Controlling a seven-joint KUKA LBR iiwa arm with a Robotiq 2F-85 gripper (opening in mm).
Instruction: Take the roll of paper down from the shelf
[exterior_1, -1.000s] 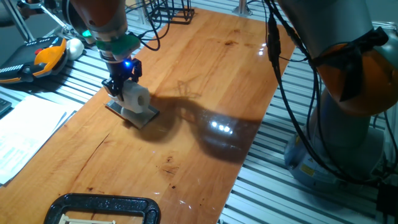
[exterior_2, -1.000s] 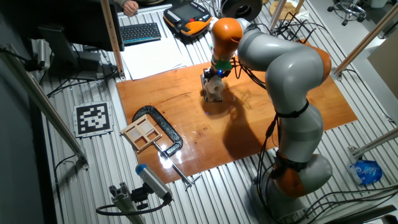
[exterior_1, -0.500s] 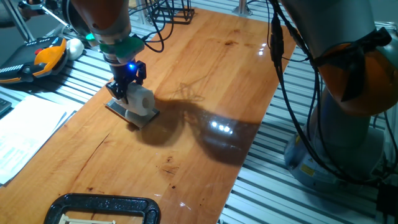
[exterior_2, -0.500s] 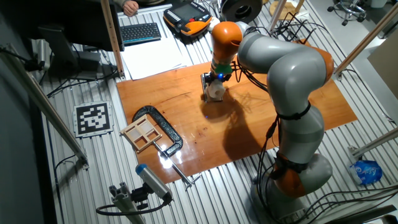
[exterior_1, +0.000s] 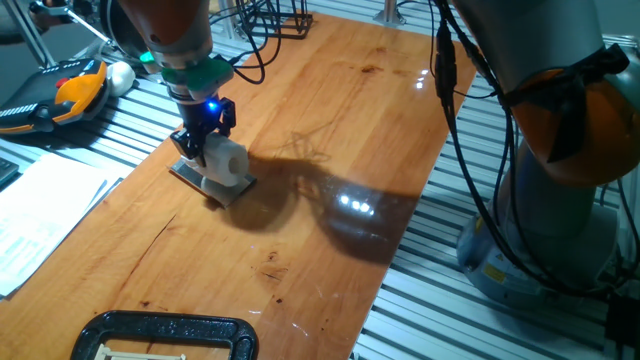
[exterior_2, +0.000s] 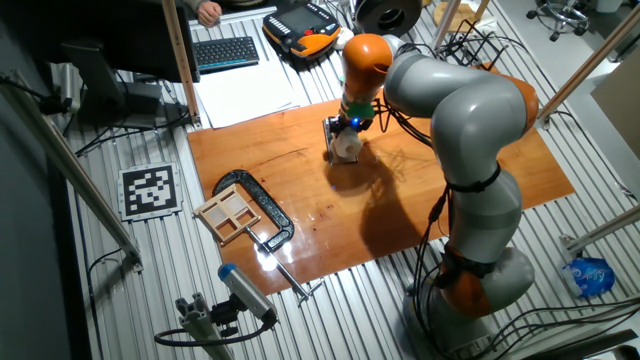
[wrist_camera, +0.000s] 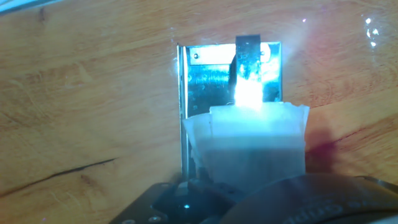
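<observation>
The end effector is clamped on the roll of paper, which sits just above the shelf at the wooden counter's left side. The hand view shows the shelf's shiny plate and dark bracket behind the roll. The arm reaches steeply down over it

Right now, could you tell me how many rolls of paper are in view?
1: the roll of paper is held in the gripper just above the shelf. None other visible.
</observation>
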